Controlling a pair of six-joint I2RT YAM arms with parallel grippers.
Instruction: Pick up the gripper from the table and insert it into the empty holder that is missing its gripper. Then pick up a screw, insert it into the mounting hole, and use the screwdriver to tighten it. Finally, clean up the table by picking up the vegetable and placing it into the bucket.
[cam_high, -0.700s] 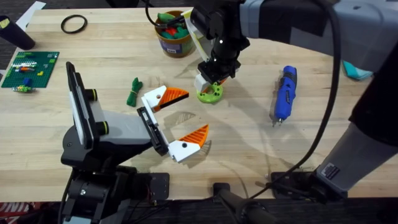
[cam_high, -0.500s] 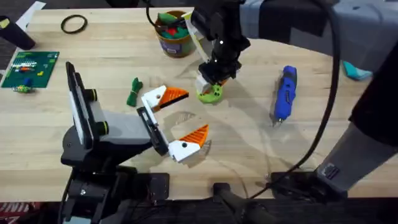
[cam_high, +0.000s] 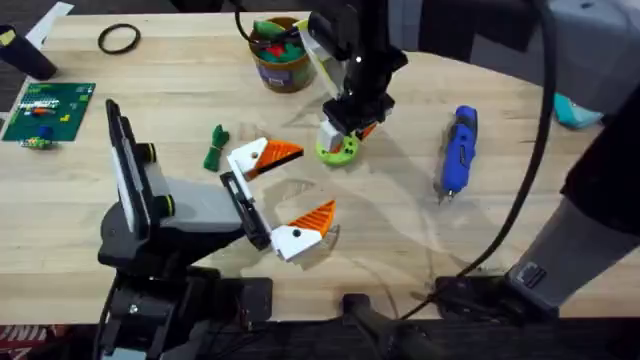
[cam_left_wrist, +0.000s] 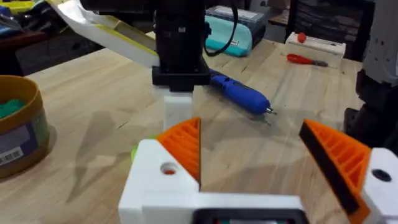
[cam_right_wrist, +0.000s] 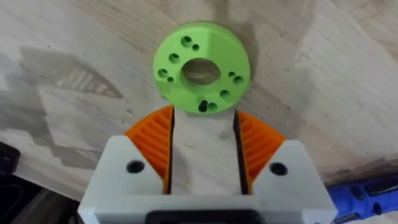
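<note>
Right gripper (cam_right_wrist: 202, 146), fingers apart, poised over lime-green holed disc (cam_right_wrist: 201, 67); left gripper (cam_high: 290, 195) gaping wide on light plank table (cam_high: 400, 230).

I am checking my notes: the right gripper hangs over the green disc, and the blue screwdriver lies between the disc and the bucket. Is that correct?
Not quite. The right gripper does hang over the green disc, but the overhead view shows the screwdriver lying on the disc's far side from the bucket, not between them.
</note>
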